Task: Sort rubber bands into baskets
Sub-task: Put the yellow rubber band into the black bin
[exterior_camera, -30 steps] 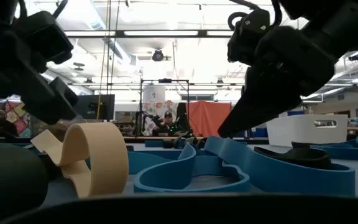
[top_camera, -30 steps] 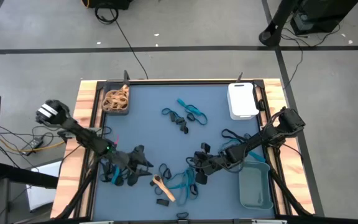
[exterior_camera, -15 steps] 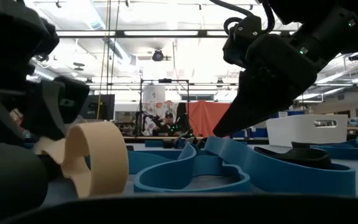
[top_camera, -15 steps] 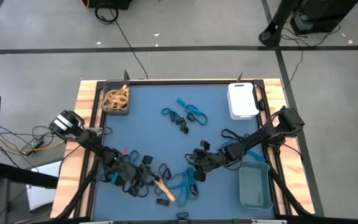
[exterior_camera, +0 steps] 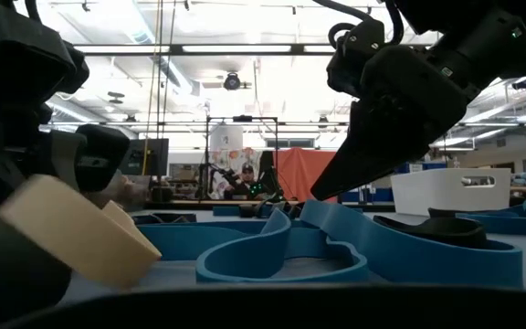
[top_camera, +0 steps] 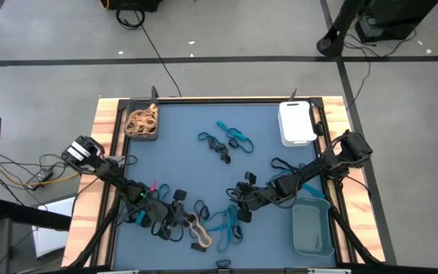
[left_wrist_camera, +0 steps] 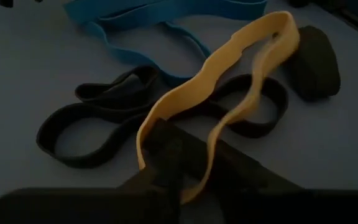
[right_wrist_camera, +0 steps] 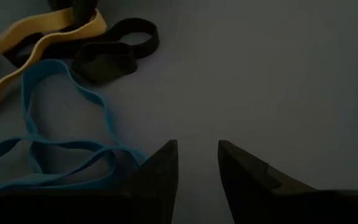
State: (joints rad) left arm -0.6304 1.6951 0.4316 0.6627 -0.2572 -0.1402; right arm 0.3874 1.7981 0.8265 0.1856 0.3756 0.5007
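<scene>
My left claw (left_wrist_camera: 179, 171) pinching the tan rubber band (left_wrist_camera: 229, 93) at the desk's near edge.

My fingers are clenched on one end of this tan loop; the rest trails limp over black bands (left_wrist_camera: 92, 124) beside a blue one (left_wrist_camera: 166, 15). It looks light, soft and stretchy, so I judge a firm pinch on a single strand holds best, lifted clear so no neighbour snags. My right claw (right_wrist_camera: 197, 162) hovers parted and empty near the blue bands. The dark basket (top_camera: 141, 122) already holds tan bands.
</scene>
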